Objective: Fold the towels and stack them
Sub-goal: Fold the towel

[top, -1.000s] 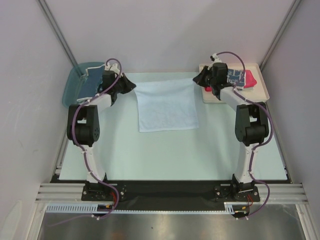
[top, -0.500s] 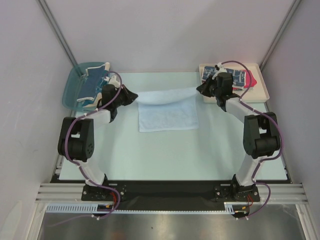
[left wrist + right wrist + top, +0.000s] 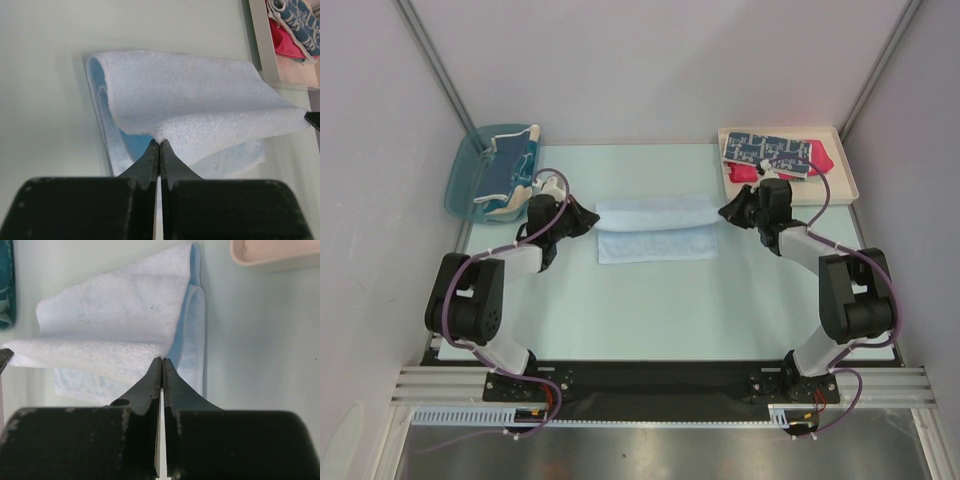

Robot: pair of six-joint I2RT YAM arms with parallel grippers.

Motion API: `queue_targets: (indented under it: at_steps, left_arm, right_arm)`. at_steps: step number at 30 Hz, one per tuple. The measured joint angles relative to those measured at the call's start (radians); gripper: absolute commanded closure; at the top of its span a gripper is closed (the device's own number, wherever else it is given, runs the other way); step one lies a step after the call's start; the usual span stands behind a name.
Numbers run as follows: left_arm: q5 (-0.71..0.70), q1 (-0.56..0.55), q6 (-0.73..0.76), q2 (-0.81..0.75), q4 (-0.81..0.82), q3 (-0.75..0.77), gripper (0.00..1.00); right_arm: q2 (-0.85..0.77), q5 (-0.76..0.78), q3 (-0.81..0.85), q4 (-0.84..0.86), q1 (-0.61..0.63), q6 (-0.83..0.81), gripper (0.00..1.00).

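Observation:
A plain light-blue terry towel (image 3: pixel 655 226) lies mid-table, its far half lifted and folded toward me over the near half. My left gripper (image 3: pixel 590 218) is shut on its left corner, seen in the left wrist view (image 3: pixel 159 142) pinching the towel (image 3: pixel 200 105). My right gripper (image 3: pixel 725 212) is shut on the right corner, seen in the right wrist view (image 3: pixel 162 361) on the towel (image 3: pixel 110 325). A navy patterned towel (image 3: pixel 770 152) lies over a red one (image 3: pixel 817 158) in the cream tray (image 3: pixel 842 178). A dark-blue towel (image 3: pixel 505 170) lies in the blue bin (image 3: pixel 460 178).
The bin stands at the back left and the tray at the back right, each close behind a gripper. The tray's edge (image 3: pixel 272 257) shows in the right wrist view. Grey walls enclose the table on three sides.
Both grippers have moved toward me with the towel's far corners, drawing the far half over the near half. The visible towel has shrunk from a full square to a narrow band.

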Motion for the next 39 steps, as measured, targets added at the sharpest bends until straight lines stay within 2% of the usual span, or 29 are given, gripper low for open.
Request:
queue_targets:
  at_steps: [15,25,30,32,39]
  left_arm:
    - [-0.008,-0.019,0.001,-0.1,0.019,-0.104,1.0]
    - [-0.016,-0.04,0.001,-0.108,0.031,-0.159,1.0]
    - [-0.016,-0.057,0.001,-0.108,0.047,-0.192,0.96]
    - [-0.016,-0.061,0.001,-0.108,0.049,-0.206,0.87]
    - [-0.017,-0.064,0.001,-0.125,0.054,-0.257,0.82]
  right_arm:
    - [-0.09,0.013,-0.132,0.047,0.023,0.023,1.0]
    - [-0.097,0.025,-0.187,0.07,0.037,0.031,1.0]
    - [-0.097,0.03,-0.212,0.078,0.039,0.039,0.93]
    - [-0.097,0.031,-0.221,0.084,0.04,0.042,0.87]
    - [-0.113,0.037,-0.261,0.085,0.043,0.046,0.74]
